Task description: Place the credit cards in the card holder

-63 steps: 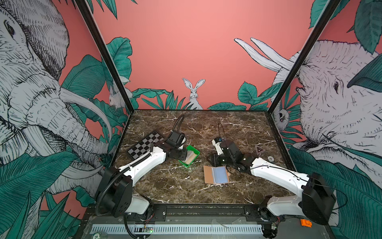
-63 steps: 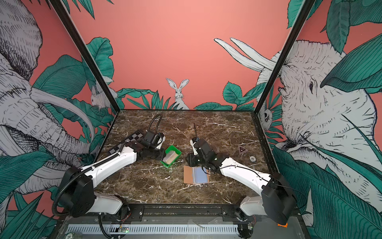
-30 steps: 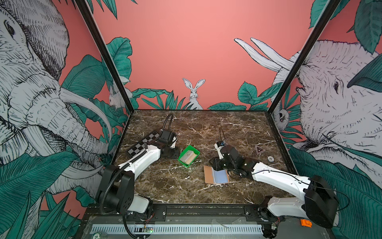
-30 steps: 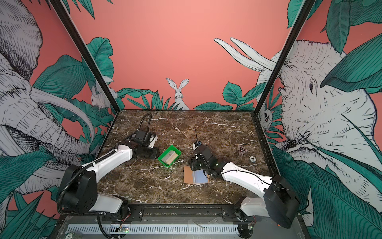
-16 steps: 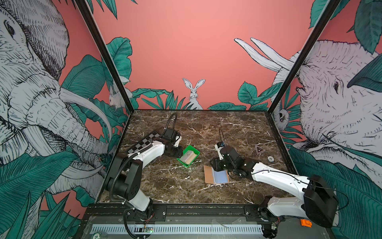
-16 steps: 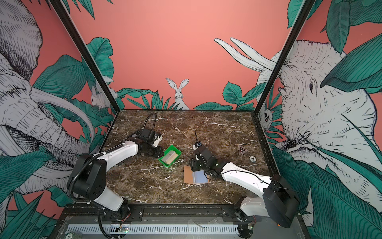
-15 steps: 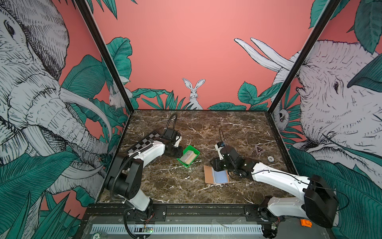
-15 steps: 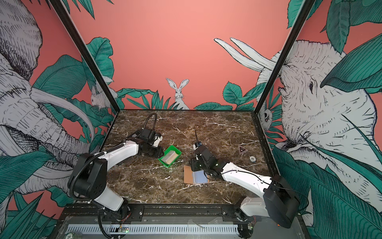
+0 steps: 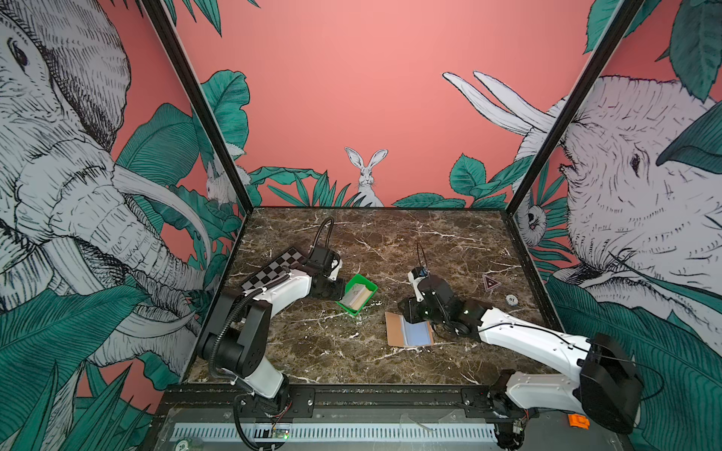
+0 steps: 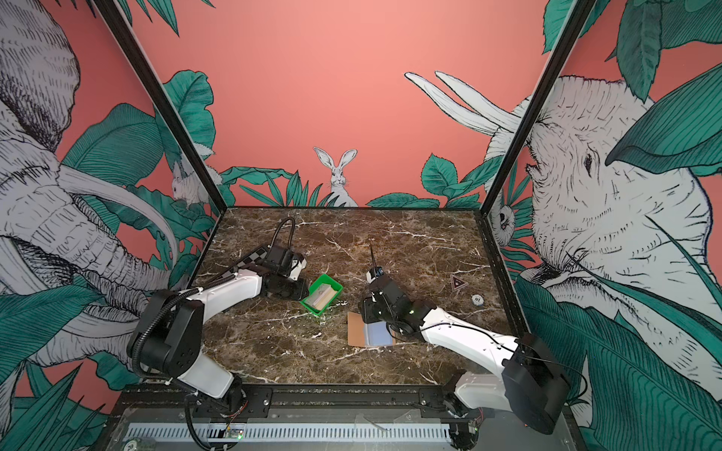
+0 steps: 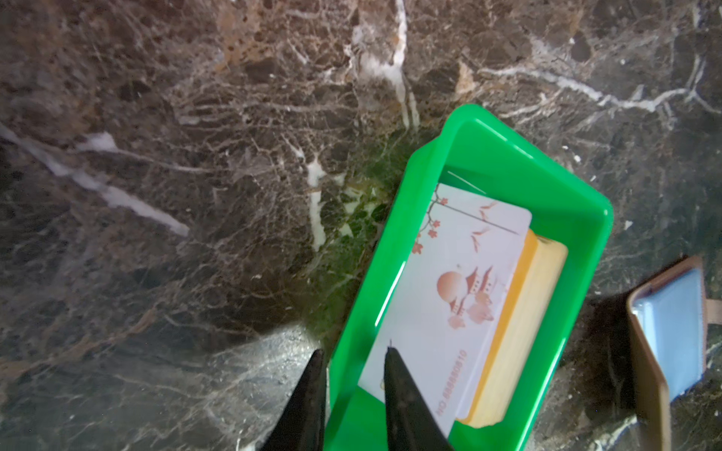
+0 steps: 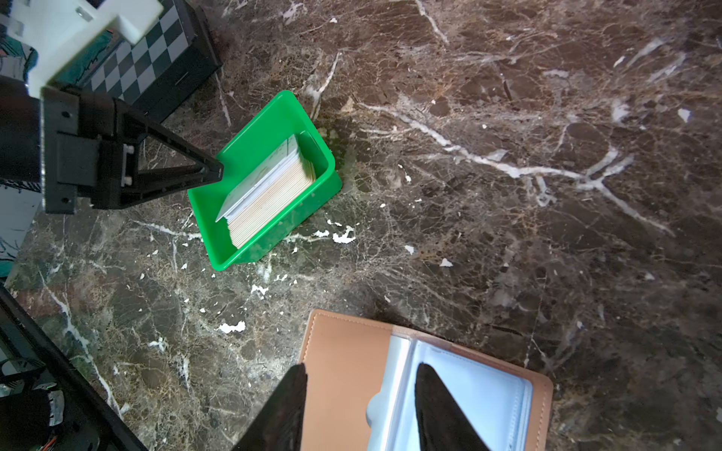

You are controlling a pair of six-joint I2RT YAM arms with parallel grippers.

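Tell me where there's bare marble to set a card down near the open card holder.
Bare marble lies between the green tray and the card holder, along the near edge in front of both, and across the far right toward the back wall. It is crowded around the tray, where the left gripper straddles its wall, and over the holder, under the right gripper.

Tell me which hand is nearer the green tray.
Left. The left hand straddles the green tray's wall, one finger outside, one inside by the cards. The right hand hangs over the open card holder, apart from the tray.
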